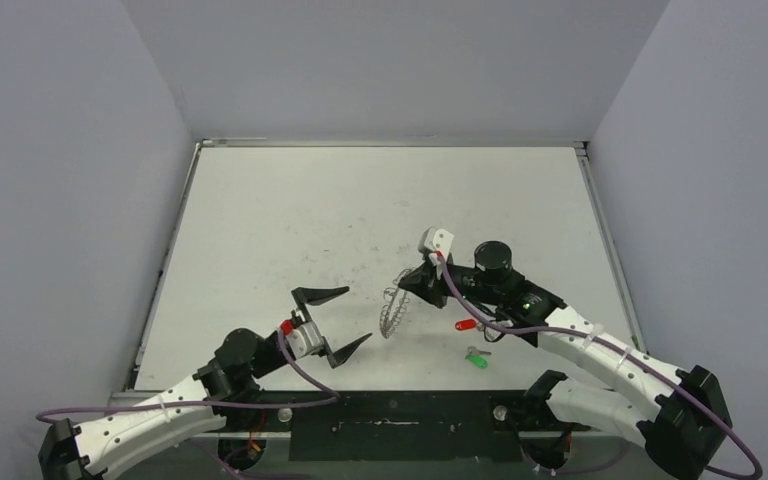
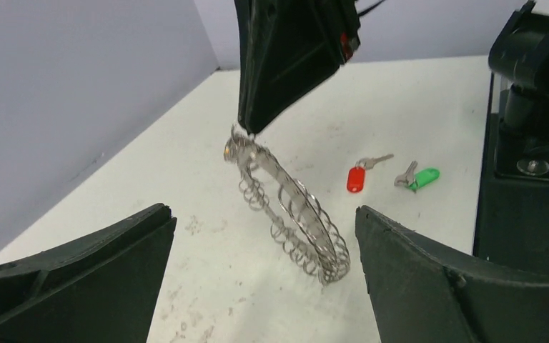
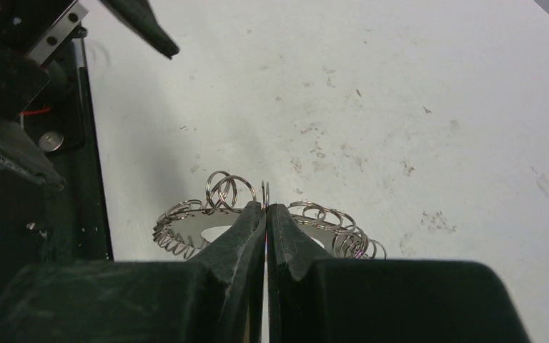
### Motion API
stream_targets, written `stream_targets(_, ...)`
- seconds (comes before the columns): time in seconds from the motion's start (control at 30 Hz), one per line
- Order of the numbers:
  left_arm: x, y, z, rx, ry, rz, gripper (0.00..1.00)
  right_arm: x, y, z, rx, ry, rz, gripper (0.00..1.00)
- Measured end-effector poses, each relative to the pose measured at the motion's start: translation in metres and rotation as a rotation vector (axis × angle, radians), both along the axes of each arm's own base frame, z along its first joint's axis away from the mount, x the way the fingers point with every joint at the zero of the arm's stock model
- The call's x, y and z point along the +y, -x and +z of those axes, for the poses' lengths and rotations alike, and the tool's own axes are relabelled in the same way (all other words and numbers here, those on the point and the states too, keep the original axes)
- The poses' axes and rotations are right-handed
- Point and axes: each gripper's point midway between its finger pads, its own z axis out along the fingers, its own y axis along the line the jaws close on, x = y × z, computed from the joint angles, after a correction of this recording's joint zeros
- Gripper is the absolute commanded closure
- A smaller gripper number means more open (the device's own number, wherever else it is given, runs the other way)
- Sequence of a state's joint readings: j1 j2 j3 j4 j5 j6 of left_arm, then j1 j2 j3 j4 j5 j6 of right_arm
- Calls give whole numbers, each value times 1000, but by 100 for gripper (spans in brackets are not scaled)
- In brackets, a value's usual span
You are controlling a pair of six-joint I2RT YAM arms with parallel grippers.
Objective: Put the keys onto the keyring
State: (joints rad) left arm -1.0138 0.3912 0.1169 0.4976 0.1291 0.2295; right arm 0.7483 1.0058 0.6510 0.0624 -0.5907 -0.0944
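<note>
My R tool (image 1: 407,282) clamped on keyring (image 1: 394,308) top, ring hanging tilted at frame center, my L tool (image 1: 359,313) wide apart lower left, red-tag key (image 1: 466,324), green-tag key (image 1: 478,361) on desk (image 1: 290,220), lower right of ring.

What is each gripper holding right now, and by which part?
The right gripper pinches the keyring at its raised upper rim; the left gripper is open, holding nothing.

White matte surface (image 1: 360,200) with faint dark scuffs, red-tagged key (image 1: 466,324) lying flat close behind the right pincer (image 1: 407,282), green-tagged key (image 1: 478,360) just beyond it toward the near edge, keyring (image 1: 393,310) hanging from that pincer's tips, lower rim clear of the surface
</note>
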Motion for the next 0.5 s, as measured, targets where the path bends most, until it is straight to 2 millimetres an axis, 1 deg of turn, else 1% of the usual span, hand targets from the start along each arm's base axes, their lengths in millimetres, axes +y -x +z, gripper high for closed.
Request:
stream_targets(0.13,5,-10,-26,100,-63,66,3,-16,-23,0,66,-23,-126,100)
stream_targets(0.23,10,-21,-49,247,-91,148,3,-30,-41,1,122,-51,-228,100)
stream_targets(0.37,23,-38,-79,459,-133,313,3,-54,-67,1,197,-97,-393,100)
stream_targets(0.5,35,-45,-105,602,-159,433,3,-77,-88,1,250,-137,-548,100)
